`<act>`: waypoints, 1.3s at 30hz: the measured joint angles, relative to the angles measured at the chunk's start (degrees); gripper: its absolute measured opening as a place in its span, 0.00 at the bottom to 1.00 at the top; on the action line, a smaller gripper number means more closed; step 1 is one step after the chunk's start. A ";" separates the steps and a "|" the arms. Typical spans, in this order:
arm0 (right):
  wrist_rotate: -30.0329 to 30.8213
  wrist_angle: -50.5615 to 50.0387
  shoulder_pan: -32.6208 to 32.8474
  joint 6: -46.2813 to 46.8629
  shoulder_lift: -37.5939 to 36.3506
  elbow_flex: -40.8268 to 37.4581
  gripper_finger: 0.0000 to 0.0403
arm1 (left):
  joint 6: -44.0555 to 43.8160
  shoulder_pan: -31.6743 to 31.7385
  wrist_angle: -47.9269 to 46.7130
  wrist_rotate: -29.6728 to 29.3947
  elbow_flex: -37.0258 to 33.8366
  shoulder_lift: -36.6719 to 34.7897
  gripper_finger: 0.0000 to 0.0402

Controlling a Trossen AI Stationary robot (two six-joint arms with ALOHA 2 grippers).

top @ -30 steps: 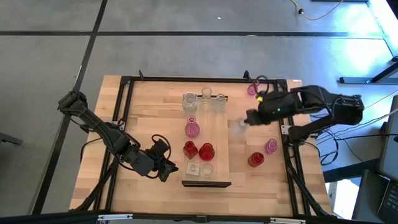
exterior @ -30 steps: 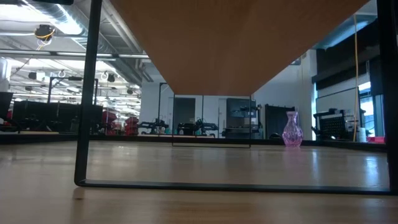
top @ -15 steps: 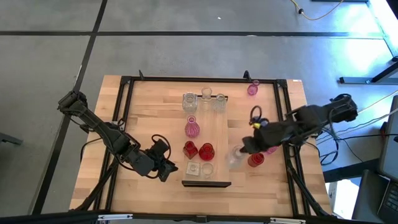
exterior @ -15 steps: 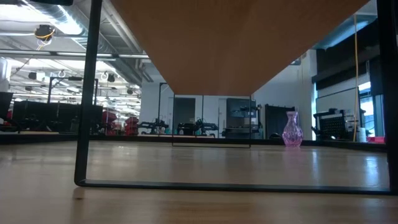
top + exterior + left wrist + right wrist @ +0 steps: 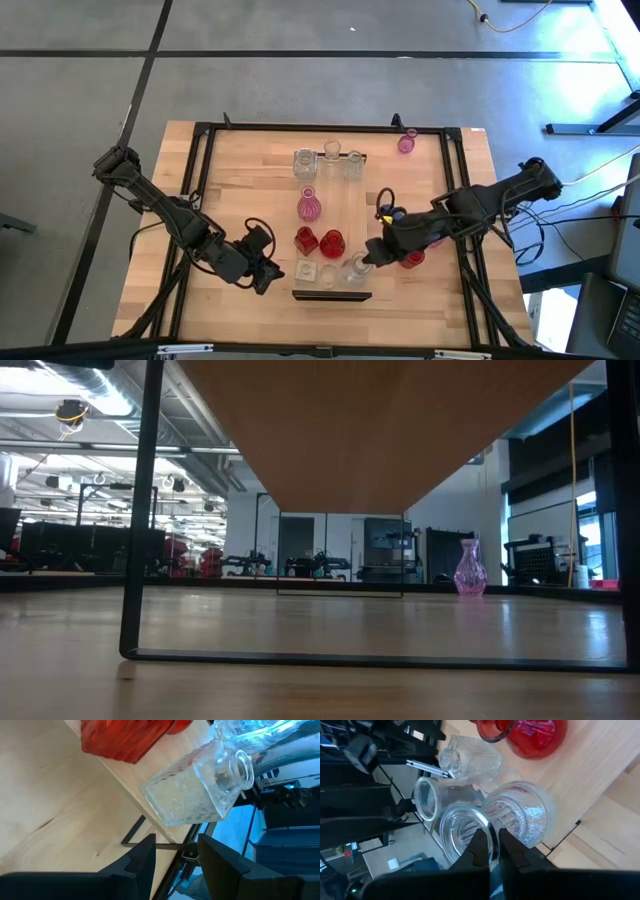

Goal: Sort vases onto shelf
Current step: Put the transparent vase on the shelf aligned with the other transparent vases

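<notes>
Clear vase (image 5: 357,268), pinched at its rim by the right gripper (image 5: 366,258), is reaching the shelf (image 5: 345,215); three vases are waiting outside; left gripper (image 5: 272,270) is idling, fingers apart.

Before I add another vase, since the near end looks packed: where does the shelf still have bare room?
The shelf is bare mid-board to the right of the pink vase, between the clear vases at its far end and the red vases. Its near end is crowded, where the right gripper holds a clear vase.

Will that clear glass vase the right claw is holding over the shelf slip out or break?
The clear vase looks like shiny glass, ribbed below a smooth rim, so it is probably slippery. The right gripper pinches only its thin rim, so it might swing. Glass that thin would likely crack if dropped onto the shelf.
</notes>
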 joint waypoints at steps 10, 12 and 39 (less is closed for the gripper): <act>-0.84 -0.99 0.00 -0.38 0.22 0.00 0.00 | 0.00 -0.19 0.00 0.01 0.00 0.00 0.35; -1.03 -1.06 0.00 -0.56 0.22 0.00 0.00 | 0.01 -0.19 0.05 0.02 0.00 0.00 0.35; -1.84 -1.13 -0.13 -4.72 2.85 0.07 0.00 | 1.55 2.13 1.90 1.89 0.00 0.00 0.35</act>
